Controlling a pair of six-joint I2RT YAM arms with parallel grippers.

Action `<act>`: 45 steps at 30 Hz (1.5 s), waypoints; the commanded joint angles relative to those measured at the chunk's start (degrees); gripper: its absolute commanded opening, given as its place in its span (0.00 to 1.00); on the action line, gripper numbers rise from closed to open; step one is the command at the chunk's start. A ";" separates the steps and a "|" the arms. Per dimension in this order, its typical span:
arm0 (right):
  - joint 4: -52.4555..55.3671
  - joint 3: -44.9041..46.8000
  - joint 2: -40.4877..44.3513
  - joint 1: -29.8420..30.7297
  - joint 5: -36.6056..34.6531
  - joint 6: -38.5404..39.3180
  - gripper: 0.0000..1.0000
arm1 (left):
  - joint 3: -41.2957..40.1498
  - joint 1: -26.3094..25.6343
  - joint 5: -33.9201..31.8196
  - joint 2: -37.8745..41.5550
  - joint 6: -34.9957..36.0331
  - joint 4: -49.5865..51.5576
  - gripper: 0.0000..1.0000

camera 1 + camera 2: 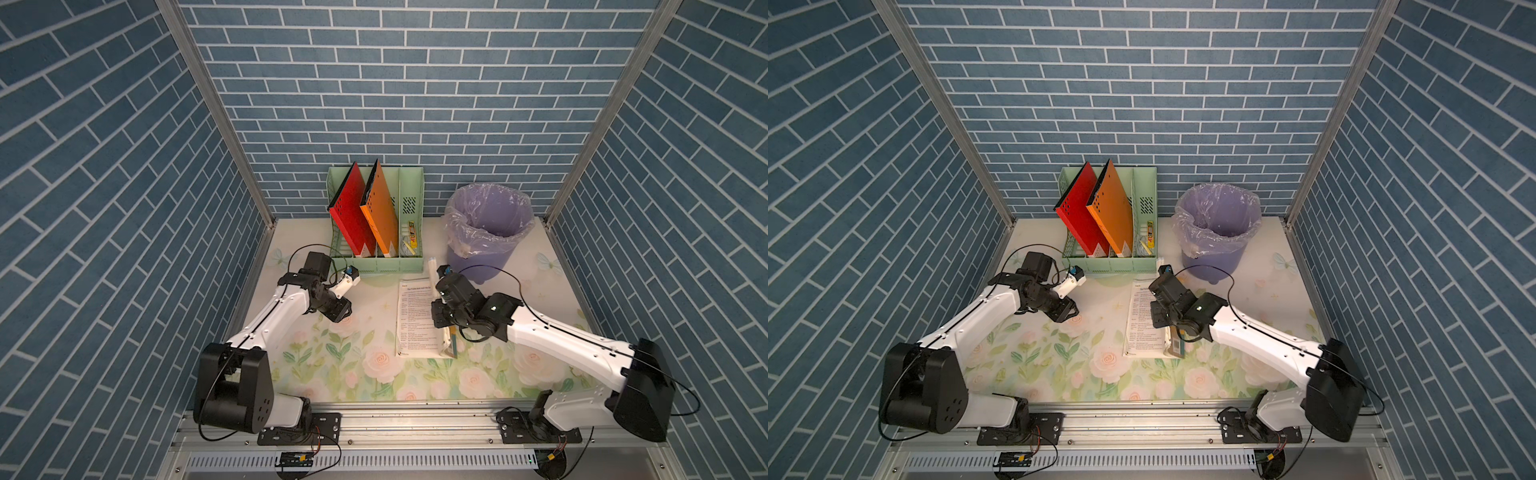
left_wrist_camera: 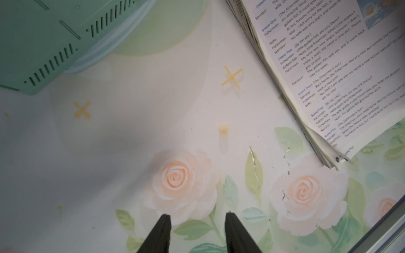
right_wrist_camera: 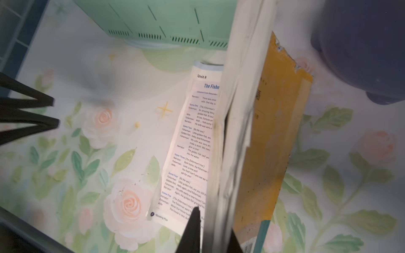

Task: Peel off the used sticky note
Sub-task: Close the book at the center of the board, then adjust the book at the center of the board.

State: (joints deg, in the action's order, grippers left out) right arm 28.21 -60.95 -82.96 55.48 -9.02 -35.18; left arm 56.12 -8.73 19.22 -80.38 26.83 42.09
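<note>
The sticky note cannot be picked out in any view, so where it lies relative to the fingers cannot be told. The book lies open in the middle of the table, a printed page facing up. Its right-hand part is lifted on edge: in the right wrist view a thick block of pages stands up with the yellow-brown cover behind it.

The right gripper is at this raised block, one dark finger on the printed-page side and the other on the cover side, the block's edge between them. The view is blurred, and I cannot tell whether they press on it.

The left gripper hangs over bare table to the left of the book, well apart from it, its fingers spread with nothing between them.

Behind the book stands a green file holder with a red folder and an orange folder. A purple bin is beside it.
</note>
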 commanded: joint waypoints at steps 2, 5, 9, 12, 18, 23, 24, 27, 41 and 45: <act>-2.49 -3.32 -8.99 3.73 3.62 2.35 0.63 | 0.22 1.17 -0.41 0.45 1.55 3.12 0.46; -11.28 -1.03 -5.03 3.60 7.62 -0.28 0.89 | 0.62 1.17 -1.30 0.68 1.72 3.65 0.46; -17.61 7.09 4.20 -2.04 11.01 -3.08 0.93 | 1.62 0.98 -1.35 0.54 1.46 3.78 0.46; -21.32 16.04 10.05 -8.86 13.13 -4.97 0.90 | 2.63 -0.99 -0.01 -0.11 -0.01 3.19 0.46; -29.50 29.09 12.92 -21.44 20.84 -5.73 0.87 | 5.75 -11.55 1.34 -4.72 -6.08 -2.72 0.42; -35.60 32.34 8.31 -26.24 25.47 -5.81 0.86 | 9.89 -19.60 1.25 -14.38 -7.50 -6.63 0.39; -36.45 32.72 7.39 -26.67 25.96 -5.78 0.86 | 10.38 -20.65 1.00 -15.96 -7.31 -7.64 0.39; -40.62 33.97 4.75 -27.99 28.59 -6.58 0.86 | 10.87 -23.30 -0.13 -18.90 -6.81 -10.77 0.37; -66.14 39.84 -6.05 -28.17 39.81 -20.72 0.80 | 16.34 -27.51 -5.20 -35.13 -4.90 -11.66 0.32; -77.85 41.67 -5.69 -25.85 41.46 -27.93 0.77 | 16.52 -27.54 -5.75 -37.01 -4.63 -10.60 0.31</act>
State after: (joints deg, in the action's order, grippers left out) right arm -39.46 -20.71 -87.99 27.14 26.72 -54.28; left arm 74.17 -35.22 15.53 -112.29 20.91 31.24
